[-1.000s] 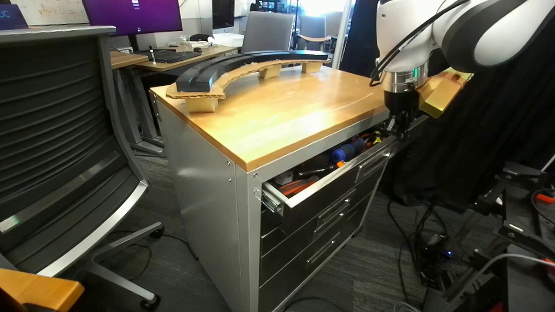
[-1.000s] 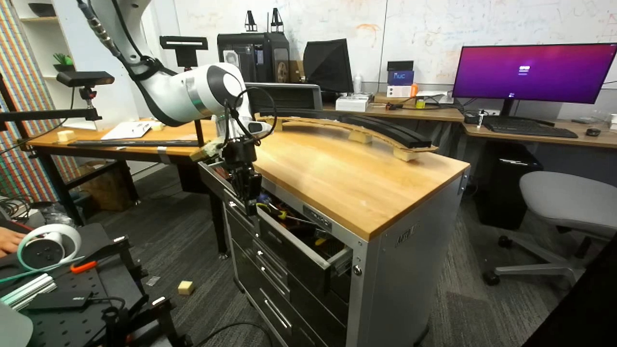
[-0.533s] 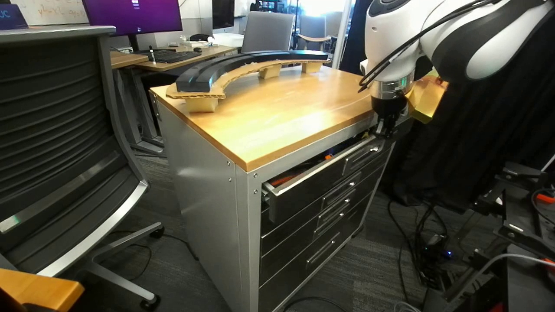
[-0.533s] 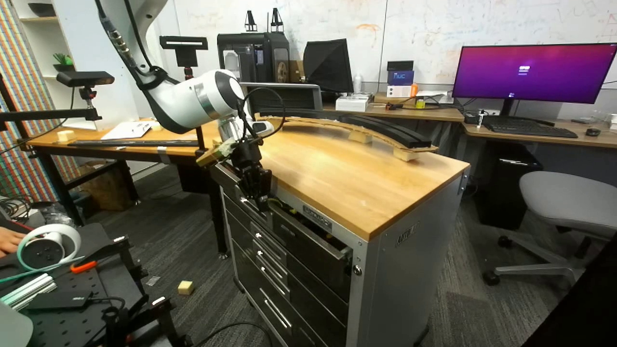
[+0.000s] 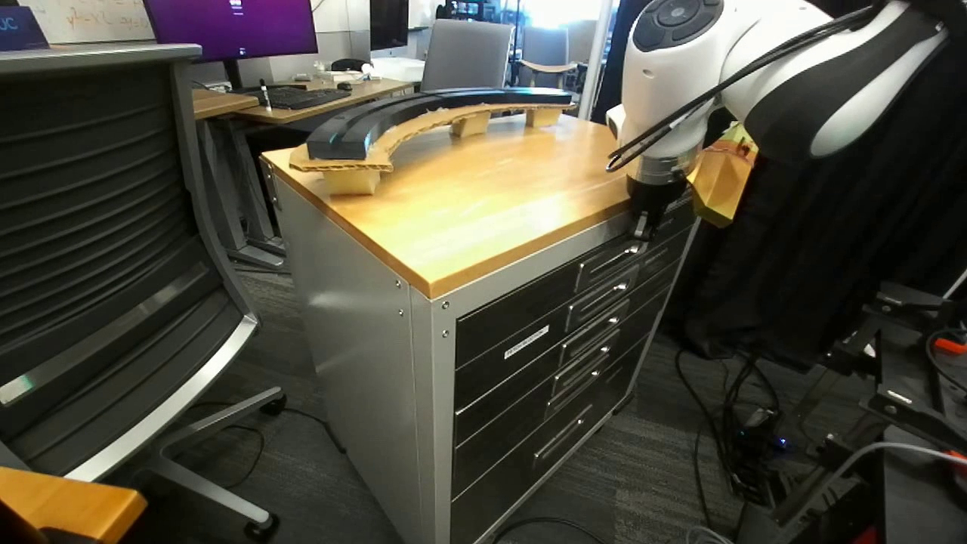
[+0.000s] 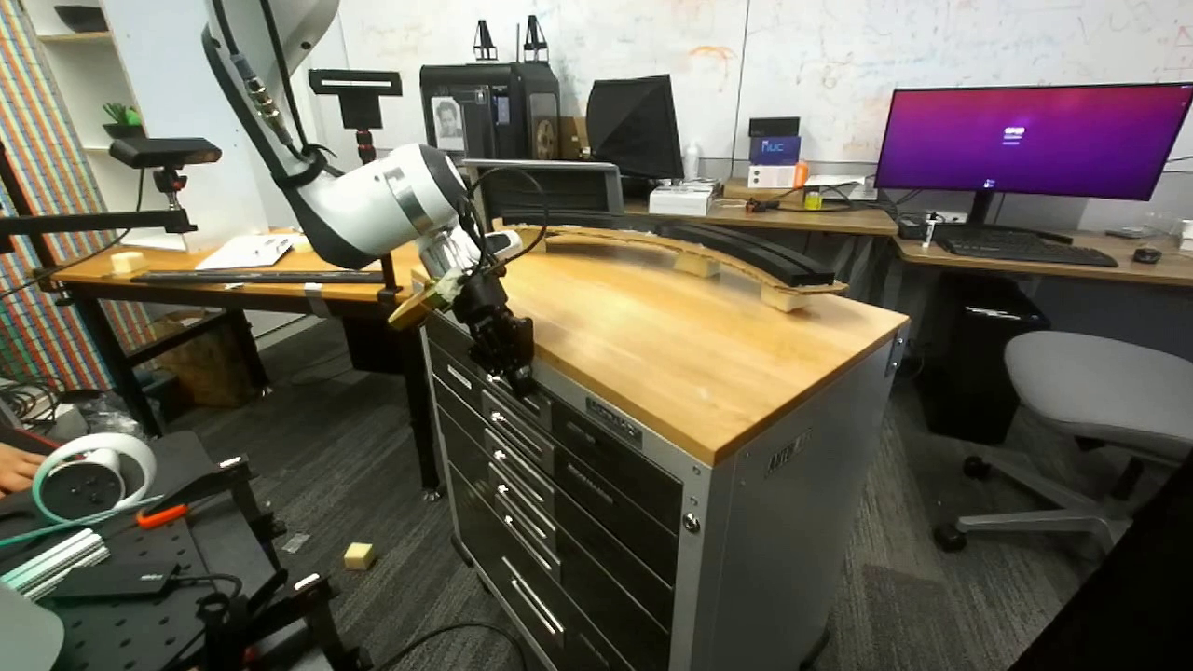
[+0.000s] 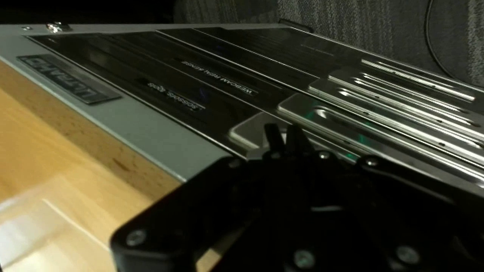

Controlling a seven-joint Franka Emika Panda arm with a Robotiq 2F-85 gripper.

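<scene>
Black, labelled top drawer (image 7: 155, 85); closed flush

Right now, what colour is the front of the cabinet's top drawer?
The top drawer's front is black, seen best close up in the wrist view.

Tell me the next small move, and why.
Probably ease the jaws back from the handle of the top drawer: in both exterior views that drawer looks flush in the cabinet, so pushing seems needless, and the closed jaws sit right at the handle.
</scene>
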